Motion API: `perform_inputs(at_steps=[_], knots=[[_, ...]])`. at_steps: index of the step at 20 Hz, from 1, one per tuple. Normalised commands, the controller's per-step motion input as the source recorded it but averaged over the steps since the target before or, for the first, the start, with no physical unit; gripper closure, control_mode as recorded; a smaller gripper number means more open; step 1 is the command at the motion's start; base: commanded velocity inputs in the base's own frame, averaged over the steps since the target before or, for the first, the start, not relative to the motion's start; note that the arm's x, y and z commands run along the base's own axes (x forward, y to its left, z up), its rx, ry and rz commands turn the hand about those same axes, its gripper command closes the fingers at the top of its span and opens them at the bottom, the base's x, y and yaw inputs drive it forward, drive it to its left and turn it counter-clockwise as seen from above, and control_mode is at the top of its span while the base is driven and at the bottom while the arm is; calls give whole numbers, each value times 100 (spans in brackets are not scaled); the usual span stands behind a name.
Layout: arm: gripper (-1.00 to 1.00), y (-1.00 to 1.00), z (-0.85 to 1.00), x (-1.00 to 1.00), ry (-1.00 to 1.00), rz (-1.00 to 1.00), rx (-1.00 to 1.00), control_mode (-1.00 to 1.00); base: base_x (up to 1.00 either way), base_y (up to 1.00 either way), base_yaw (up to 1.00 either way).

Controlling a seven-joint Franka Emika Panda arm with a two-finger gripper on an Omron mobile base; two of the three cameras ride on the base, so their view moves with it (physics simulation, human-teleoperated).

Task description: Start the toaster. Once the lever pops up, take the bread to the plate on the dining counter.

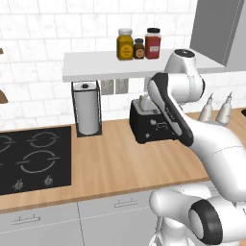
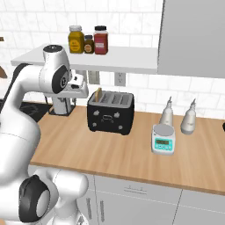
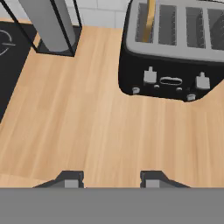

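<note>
Franka arm, raised and folded; gripper [image 3: 111,179] empty.
Arm rises from the base at 5 o'clock in the left base view, elbow high, forearm angling down toward 9 o'clock. Hand view: both fingertips [image 3: 71,178] at 6 o'clock, set well apart with nothing between them, pointing downward.

Wood counter [image 2: 114,149] bears toaster [image 2: 110,113], scale [image 2: 163,139], perhaps shakers [image 2: 177,115].

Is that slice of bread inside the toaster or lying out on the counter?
Inside. The bread stands upright in the toaster's end slot, its top edge poking out.
</note>
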Motion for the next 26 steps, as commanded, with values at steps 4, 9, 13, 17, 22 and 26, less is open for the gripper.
perform_inputs(at_steps=[4,9,13,17,22,26], knots=[[-100,0,-20,0,0,0,0,-100,0,0,0],[-100,-2,-42,7,0,0,0,-100,0,0,0],[-100,-3,-28,4,-9,0,0,-100,0,0,0],[-100,-1,-36,23,-11,0,0,-100,0,0,0],[-100,-25,-30,32,-10,0,3,-100,0,0,0],[-100,-27,-17,31,-10,0,1,-100,0,0,0]])
